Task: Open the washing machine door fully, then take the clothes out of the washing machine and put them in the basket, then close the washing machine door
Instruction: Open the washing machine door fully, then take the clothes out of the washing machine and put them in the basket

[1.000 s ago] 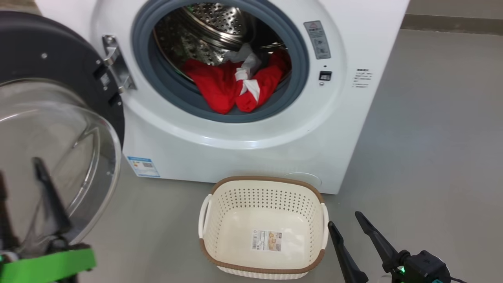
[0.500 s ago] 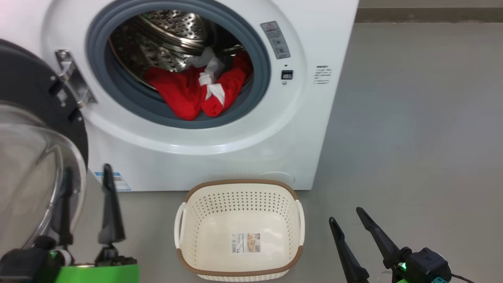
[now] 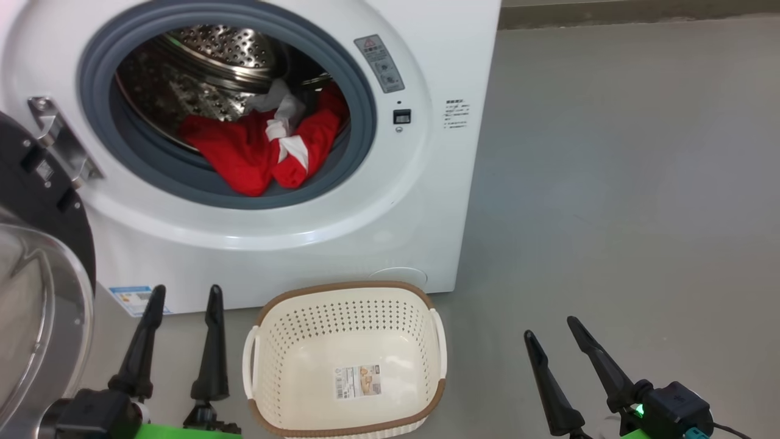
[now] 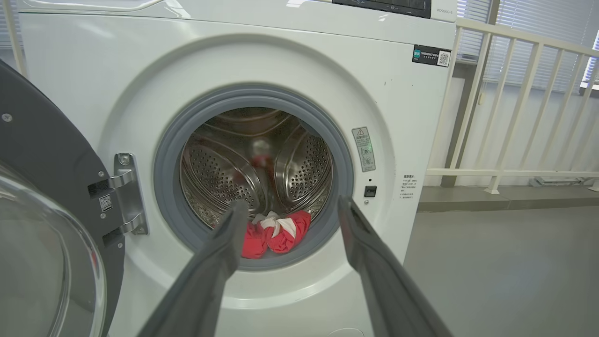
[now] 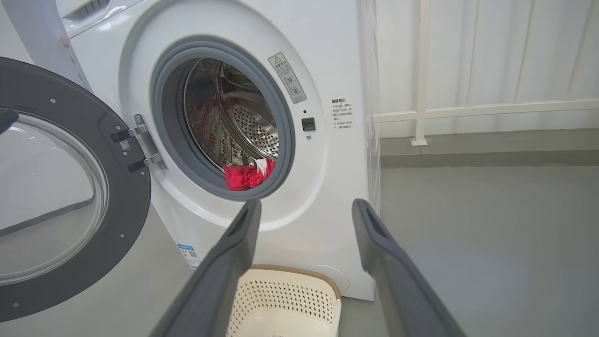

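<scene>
**Q:** What is in front of the robot?

**A:** A white washer (image 3: pixel 426 183) stands on a grey floor (image 3: pixel 609 183). Its door (image 3: pixel 36 207) is swung wide open to the left. The door has a black rim and a bulging clear glass window.

**Q:** Where are the clothes?

**A:** The clothes (image 3: pixel 244 152) are red with white patches. They lie heaped at the bottom front of the steel drum (image 3: pixel 207 55). They spill onto the grey seal (image 3: pixel 97 122) at the near edge of the opening.

**Q:** And the basket?

**A:** The cream basket (image 3: pixel 341 317) sits upright on the floor, just near of the washer's front and below the opening. A barcode sticker shows on its bottom.

**Q:** What are the arms doing?

**A:** The left gripper (image 3: pixel 187 291) hangs just left of the basket with its two dark fingers spread apart and nothing between them. In its wrist view the fingers frame the drum opening. The right gripper (image 3: pixel 551 327) is to the right of the basket, clear of it. Its fingers are also spread and it holds nothing. A white railing (image 4: pixel 514 93) stands far right of the washer.
</scene>
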